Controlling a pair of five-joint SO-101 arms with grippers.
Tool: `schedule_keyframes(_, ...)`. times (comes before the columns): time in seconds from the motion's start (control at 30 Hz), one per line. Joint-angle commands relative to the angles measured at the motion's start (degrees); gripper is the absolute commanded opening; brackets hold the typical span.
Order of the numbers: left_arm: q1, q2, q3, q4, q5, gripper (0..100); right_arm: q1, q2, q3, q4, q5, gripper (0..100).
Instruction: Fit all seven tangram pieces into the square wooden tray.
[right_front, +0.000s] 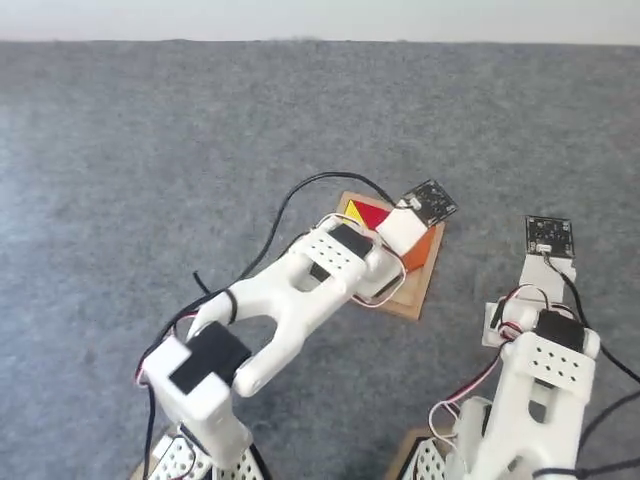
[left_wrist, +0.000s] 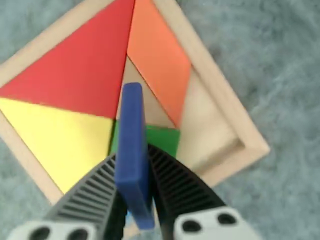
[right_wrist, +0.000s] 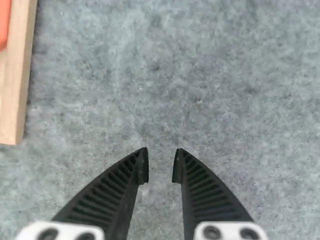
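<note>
The square wooden tray (left_wrist: 220, 90) lies on grey carpet and holds a red triangle (left_wrist: 75, 70), a yellow triangle (left_wrist: 60, 135), an orange parallelogram (left_wrist: 160, 55) and a green piece (left_wrist: 167, 141). Bare wood (left_wrist: 205, 120) shows at one corner and in a small gap in the middle. My left gripper (left_wrist: 131, 155) is shut on a blue piece (left_wrist: 132, 125), held on edge just above the tray's middle. In the high view the left arm reaches over the tray (right_front: 415, 297). My right gripper (right_wrist: 158, 165) hangs slightly open over bare carpet beside the tray's edge (right_wrist: 15, 75), holding nothing.
Grey carpet (right_front: 150, 150) covers the table all round the tray. The right arm (right_front: 545, 370) stands to the right of the tray, apart from it. Cables loop from the left arm (right_front: 300, 300) over the tray's far side.
</note>
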Motion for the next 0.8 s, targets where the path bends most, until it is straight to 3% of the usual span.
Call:
schedule_keyframes(0.0,0.26,2.11,-4.97,-0.97,-1.67,3,0.66,0.57,-3.43,0.48,-0.18,9.4)
schedule_keyframes(0.2,0.53,3.08,-6.55,0.79,-1.67,15,0.48,0.57,-3.34,0.48,-0.18,9.4)
schedule_keyframes(0.53,0.62,2.81,-6.9,2.55,-1.93,15,0.48,0.57,-3.25,0.22,-0.44,9.4)
schedule_keyframes(0.77,3.52,-5.71,-4.7,6.68,-1.67,15,0.4,0.57,-3.16,-0.04,-0.53,9.4)
